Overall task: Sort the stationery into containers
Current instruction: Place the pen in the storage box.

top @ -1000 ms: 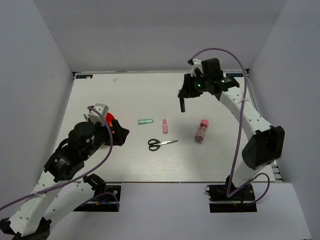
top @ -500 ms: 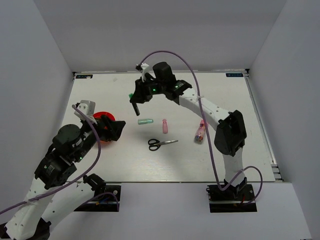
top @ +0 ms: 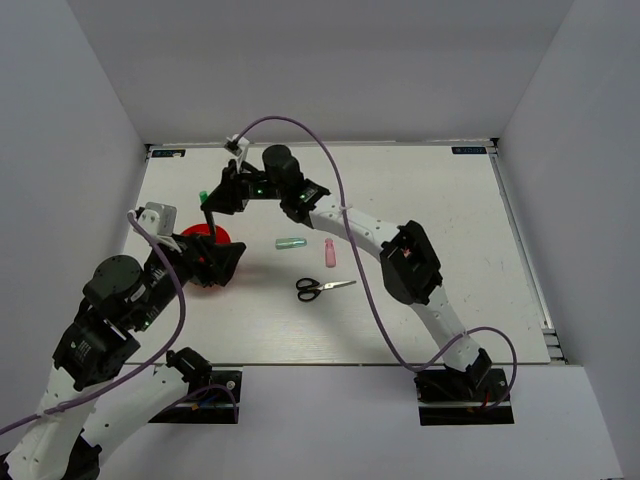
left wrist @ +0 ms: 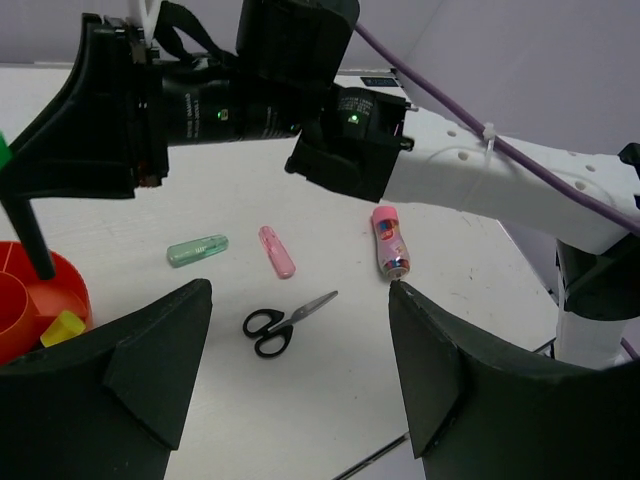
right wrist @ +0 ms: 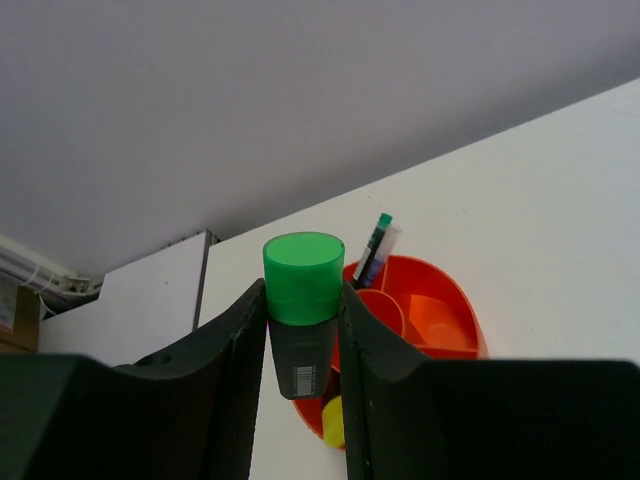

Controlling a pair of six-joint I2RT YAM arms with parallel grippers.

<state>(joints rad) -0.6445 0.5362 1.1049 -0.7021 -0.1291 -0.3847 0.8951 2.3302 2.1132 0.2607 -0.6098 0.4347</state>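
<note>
In cup (right wrist: 455, 292): pen (right wrist: 375, 245), yellow marker (left wrist: 60, 327) — done. Held over the cup: green marker (right wrist: 302, 300), clamped in my right gripper (right wrist: 302, 335). Left on table (top: 430, 310) — mint stick (left wrist: 197, 250), pink bottle (left wrist: 277, 250), scissors (left wrist: 285, 322), tube (left wrist: 388, 240). My left gripper (left wrist: 296, 298): wide open, empty.

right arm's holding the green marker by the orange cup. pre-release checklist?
1. Grip on green-capped marker, cap up, in right gripper: ok.
2. Marker tip over the orange-red cup: ok in the top view; height above it: cannot tell.
3. Room in the cup: ok; a pen and a yellow item inside, other compartments look free.
4. left gripper open and empty: ok. Clear of the cup's rim: cannot tell.
5. Table free of stationery: not ok; scissors, mint stick, pink bottle, pink-capped tube remain.
</note>
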